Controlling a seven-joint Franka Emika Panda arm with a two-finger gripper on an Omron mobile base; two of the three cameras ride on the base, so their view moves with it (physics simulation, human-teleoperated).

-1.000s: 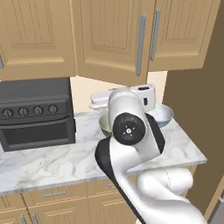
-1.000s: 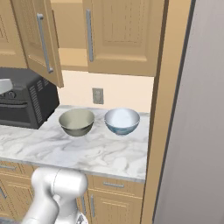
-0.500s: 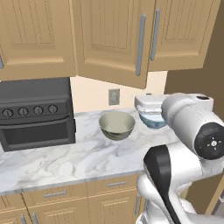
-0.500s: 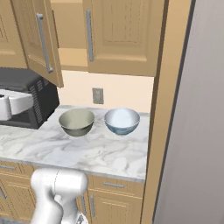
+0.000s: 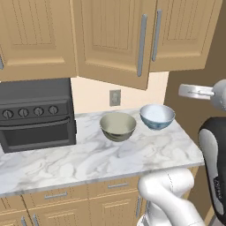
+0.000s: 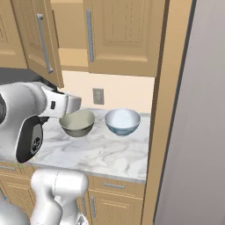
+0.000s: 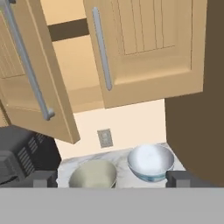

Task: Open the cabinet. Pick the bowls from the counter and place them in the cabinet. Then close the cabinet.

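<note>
My gripper point(image 7: 111, 178) jaws apart, empty, facing cabinet point(image 7: 144, 48). Left door point(image 7: 35, 74) swung out, right door shut. Olive bowl point(image 5: 118, 126) and white bowl point(image 5: 156, 116) side by side on counter point(image 5: 88, 161), toward back right corner. Judgement: open right door by bar handle point(image 7: 102, 49), or take olive bowl first; approach from above, pinch rim, avoid open door's lower edge.

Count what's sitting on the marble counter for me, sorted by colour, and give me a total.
Olive-grey bowl: 1
White bowl with pale blue pattern: 1
Black oven: 1
Total: 3
</note>
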